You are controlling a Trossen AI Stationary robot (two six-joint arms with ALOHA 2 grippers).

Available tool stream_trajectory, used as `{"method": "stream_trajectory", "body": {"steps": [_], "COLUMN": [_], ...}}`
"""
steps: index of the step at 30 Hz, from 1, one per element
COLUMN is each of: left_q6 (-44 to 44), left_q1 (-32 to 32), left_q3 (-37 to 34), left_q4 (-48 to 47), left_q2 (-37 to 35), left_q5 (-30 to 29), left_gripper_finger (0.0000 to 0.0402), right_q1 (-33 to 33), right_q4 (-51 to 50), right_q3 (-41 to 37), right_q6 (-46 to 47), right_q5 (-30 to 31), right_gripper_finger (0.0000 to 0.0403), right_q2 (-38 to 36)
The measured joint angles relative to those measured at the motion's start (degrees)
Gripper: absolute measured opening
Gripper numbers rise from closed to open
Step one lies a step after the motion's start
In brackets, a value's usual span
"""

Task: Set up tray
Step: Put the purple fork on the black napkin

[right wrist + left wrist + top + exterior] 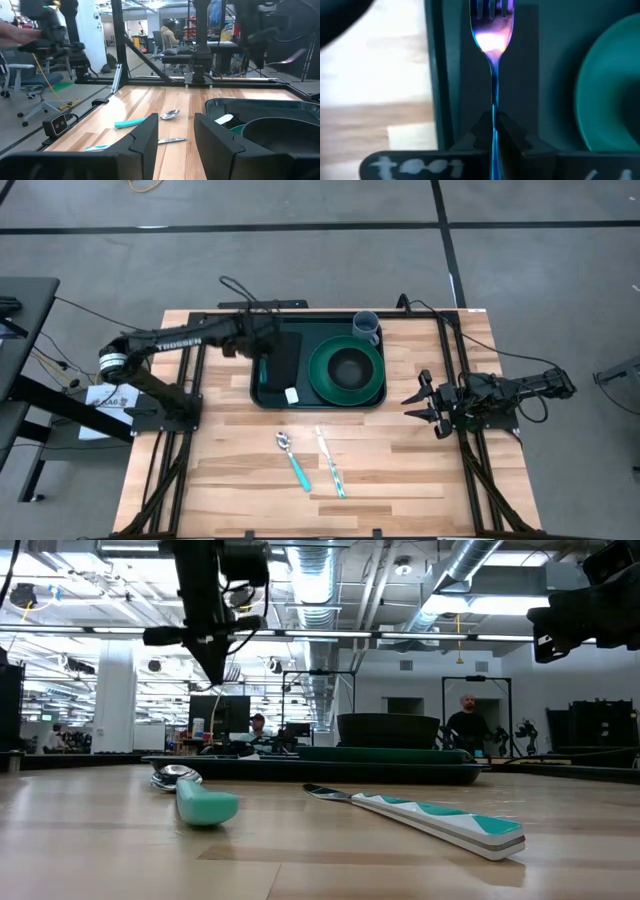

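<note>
The dark green tray [268, 395] sits at the table's far middle. It holds a black napkin [286, 358] on its left side and a round green plate [347, 370] with a dark bowl. My left gripper [262, 352] hovers over the napkin [520, 75], shut on a shiny blue-purple fork [493, 35]. In the low view it hangs above the tray [400, 768]. My right gripper [422, 402] waits open at the table's right side, touching nothing. A teal-handled spoon [293, 459] and a knife [331, 464] lie on the wood in front of the tray. My left gripper pinches the fork's thin handle [494, 112] between its two fingertips, coming from above. The fork sticks out sideways from the fingers, tines [492, 7] farthest from them, over the napkin. Whether the tines touch the napkin, I cannot tell.
A blue-grey cup [366, 327] stands at the tray's far right corner. A white tag [291, 394] sticks out at the napkin's near end. Bare wood lies along the table's near part around the spoon [195, 798] and knife [430, 817]. People show in the room beyond.
</note>
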Motion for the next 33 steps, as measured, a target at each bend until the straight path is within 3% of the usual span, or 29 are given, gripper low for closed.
{"method": "stream_trajectory", "body": {"steps": [6, 18, 33], "left_q6": [8.7, 16.1, 17.0], "left_q1": [8.0, 12.0, 14.8], "left_q3": [-0.2, -0.2, -0.2], "left_q4": [2.4, 7.6, 10.1], "left_q2": [3.0, 17.6, 20.7], "left_q5": [5.3, 16.5, 17.7], "left_gripper_finger": [0.0, 0.0, 0.0003], "right_q1": [0.0, 0.0, 0.0], "right_q4": [0.0, 0.0, 0.0], "right_q3": [0.0, 0.0, 0.0], "right_q6": [0.0, 0.0, 0.0], "right_q5": [0.0, 0.0, 0.0], "right_gripper_finger": [0.0118, 0.0118, 0.0118], "right_q2": [0.0, 0.0, 0.0]}}
